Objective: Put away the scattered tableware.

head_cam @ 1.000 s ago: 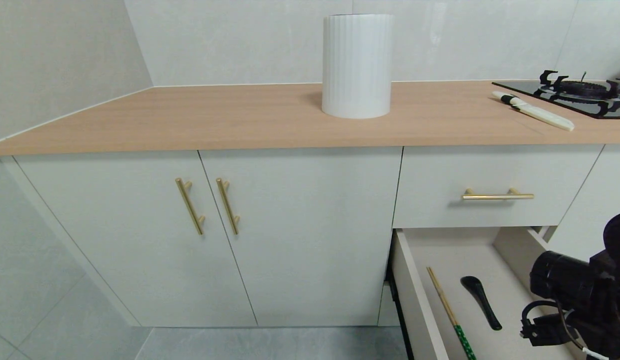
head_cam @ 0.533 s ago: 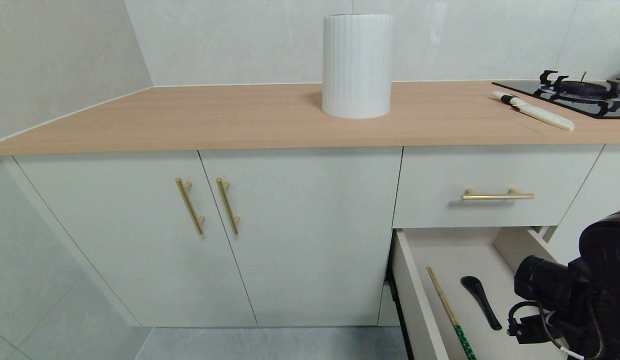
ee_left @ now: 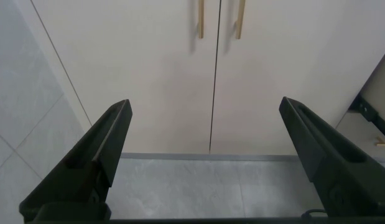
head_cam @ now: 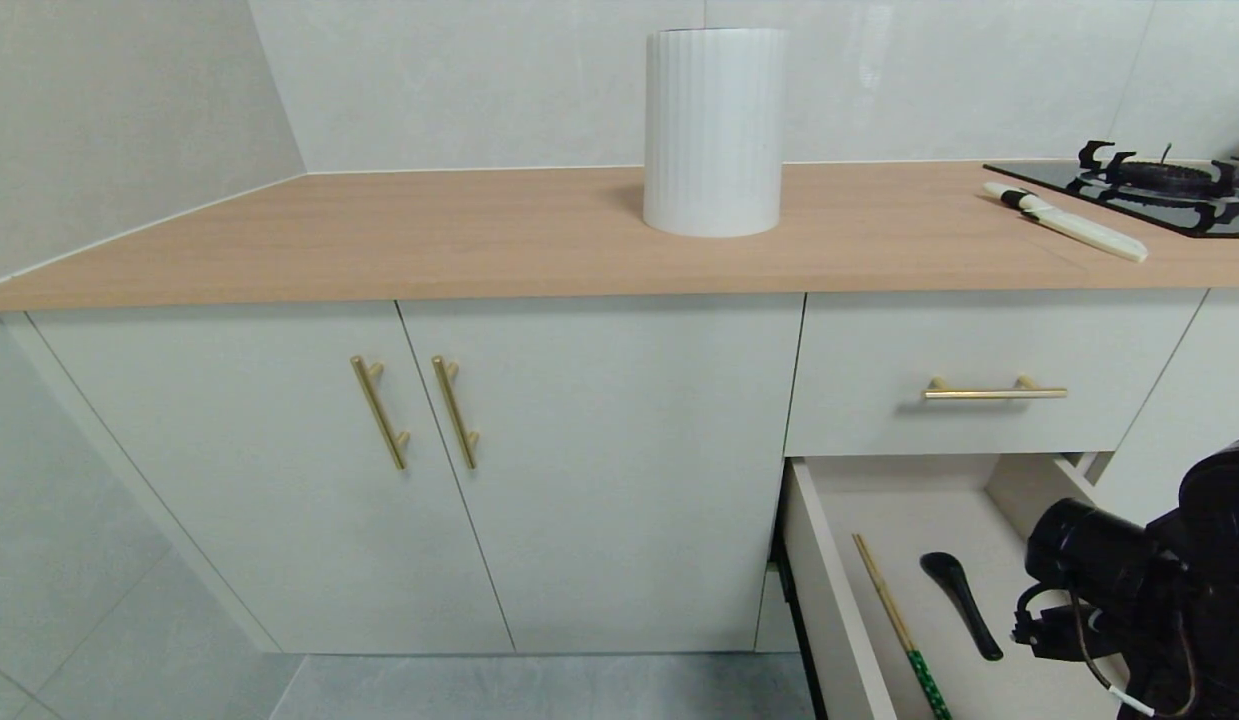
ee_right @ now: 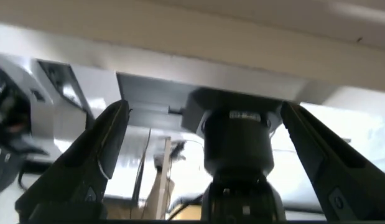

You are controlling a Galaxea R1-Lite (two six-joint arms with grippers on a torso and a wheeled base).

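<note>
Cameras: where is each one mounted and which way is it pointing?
Head view: on the head, looking forward and down at counter, doors and open drawer; right arm at lower right.
Left wrist view: on the left wrist, facing doors and floor past the open left gripper.
Right wrist view: on the right wrist, pointing steeply downward; open right gripper frames a blurred scene.
Shared: head and left wrist views both show the door handles.

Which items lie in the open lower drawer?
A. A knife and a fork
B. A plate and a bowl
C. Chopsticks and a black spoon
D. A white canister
C: the head view shows chopsticks and a black spoon lying side by side on the floor of the open drawer.
</note>
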